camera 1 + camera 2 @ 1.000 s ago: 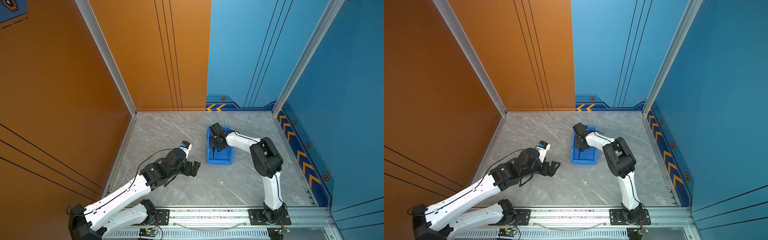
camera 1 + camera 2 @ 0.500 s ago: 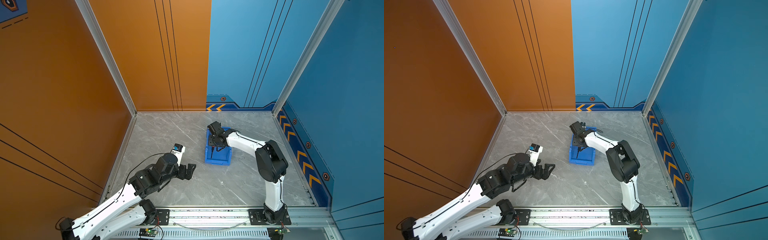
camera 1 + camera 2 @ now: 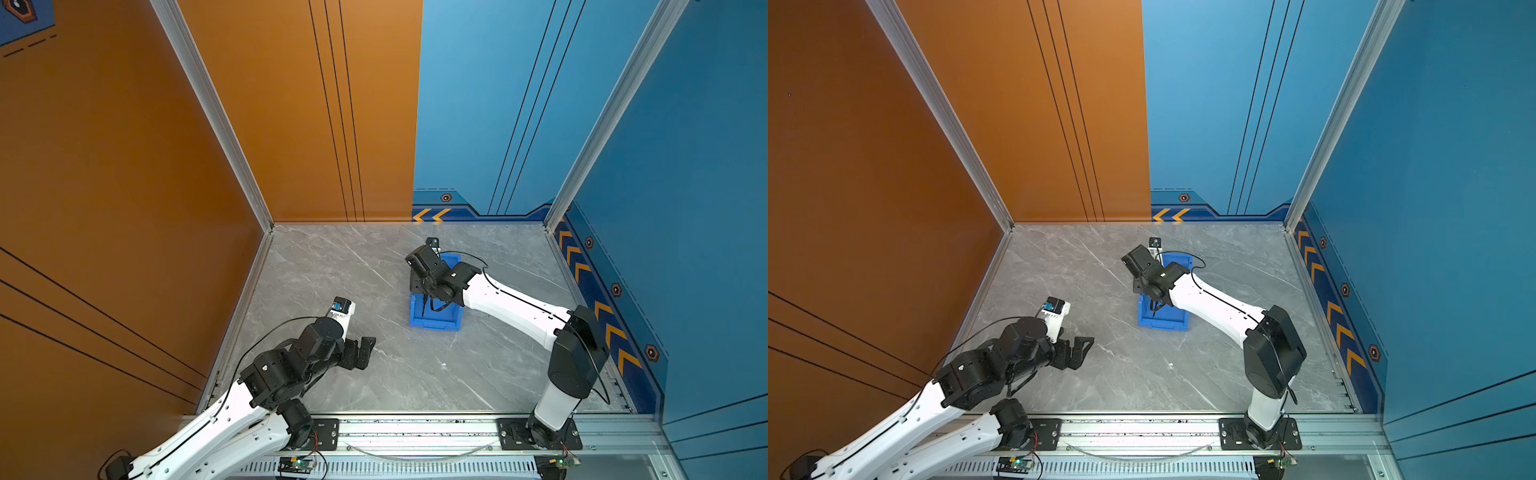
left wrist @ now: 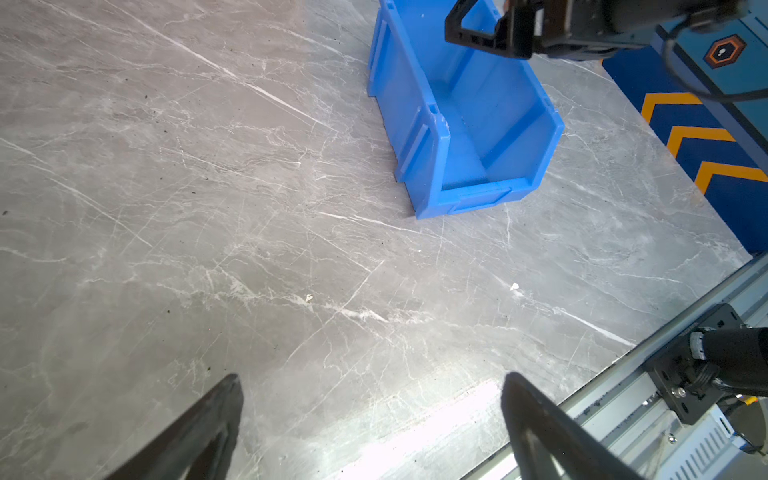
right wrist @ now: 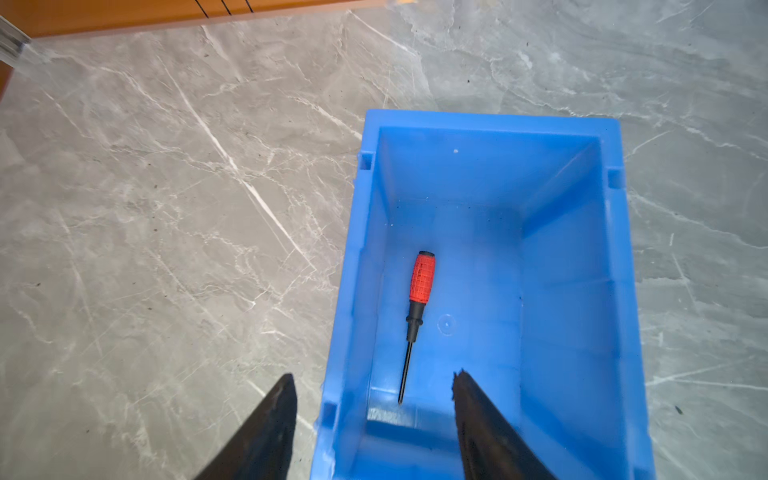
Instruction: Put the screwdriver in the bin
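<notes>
Your screwdriver [image 5: 417, 309] lies flat on the floor of the bin [image 5: 569, 291], red handle toward the far wall and thin shaft pointing back at the low front lip, close to one side wall and touched by nothing. In the right wrist view you can see your right gripper [image 5: 374, 409] above the bin's front end with its fingers [image 5: 478, 419] spread apart and nothing between them; one finger hangs over the bin's interior, the other outside its side wall over the grey marbled tabletop [image 5: 166, 208]. In both top views the bin [image 3: 436, 320] [image 3: 1163, 320] sits near the middle of the table, partly covered by your right arm [image 3: 511, 307], so the screwdriver cannot be made out there. Your left gripper [image 4: 374, 415] is well apart from the bin, held well above bare table near the front rail [image 4: 623, 399], its fingers [image 4: 208, 419] wide apart and empty. In a top view it [image 3: 361, 351] points toward the bin from the left.
</notes>
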